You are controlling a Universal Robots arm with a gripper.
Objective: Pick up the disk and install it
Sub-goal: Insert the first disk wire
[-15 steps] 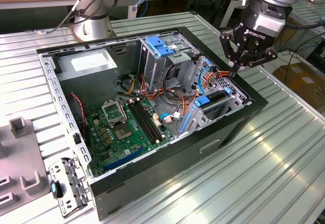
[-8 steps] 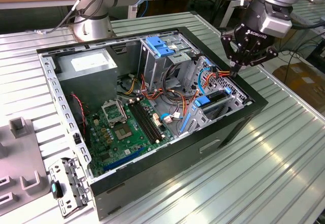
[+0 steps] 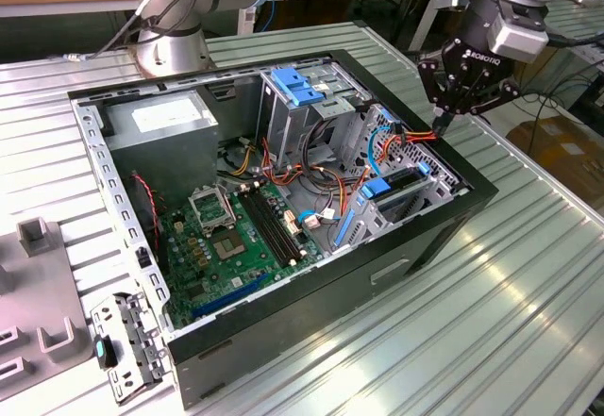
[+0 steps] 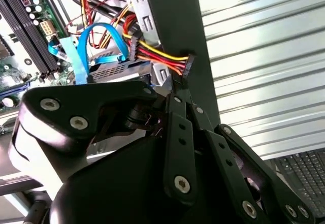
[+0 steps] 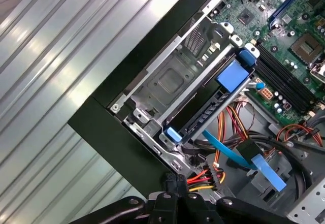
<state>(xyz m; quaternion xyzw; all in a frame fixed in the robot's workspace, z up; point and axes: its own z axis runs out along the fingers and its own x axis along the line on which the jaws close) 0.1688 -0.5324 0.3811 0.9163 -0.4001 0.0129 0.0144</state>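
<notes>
Here's where you stand: the disk [image 5: 208, 113] is already inside the computer case [image 3: 311, 307]. It sits edge-on in its blue carrier, in the low drive cage [image 5: 172, 76] at the case's corner. So the pick-up looks done, and by my read the slide-in is done too.

Now to your gripper [image 3: 442, 122]. Its fingers are drawn together on the black power connector [image 4: 187, 65], the one trailing red, yellow and orange wires. In the second wrist view the connector sits right at the tips, above the case's dark wall and apart from the disk. I judge the cabling is what's left, since that plug isn't seated in anything. The blue data cable [image 4: 84, 46] loops loose inside the case, close to the cage, and I can't tell whether its end is plugged in.

As for pose, your arm comes in from above the case and the wrist points the gripper steeply downward. The tips hover over the case's wall at the cage corner, clear of the motherboard [image 3: 226, 237] deeper inside. The case itself lies open on the ribbed metal surface [image 3: 528, 274].
</notes>
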